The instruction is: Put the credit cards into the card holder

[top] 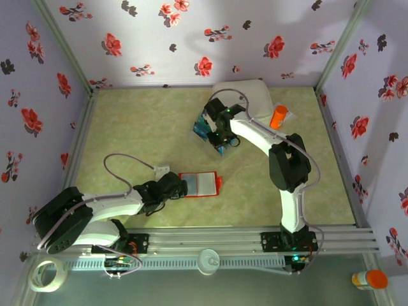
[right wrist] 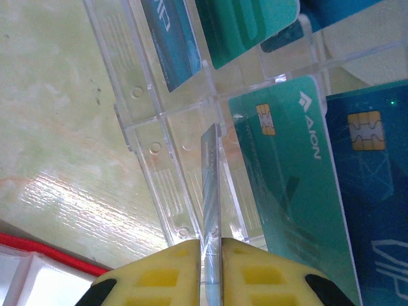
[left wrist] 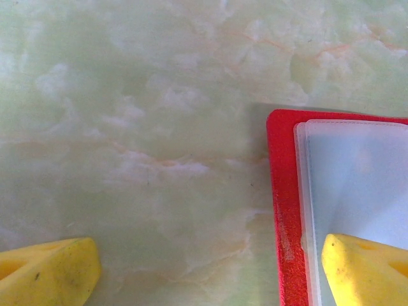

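The red card holder lies open and flat on the table, pale clear pockets up. Teal and blue credit cards sit in a clear rack; a further card, seemingly, shows edge-on.

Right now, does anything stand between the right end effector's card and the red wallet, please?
Nothing lies on the green tabletop between the thin glossy card and the flat red wallet; the left end effector's fingertip overlaps its clear pocket.

Overhead wide, wrists close, all sharing table
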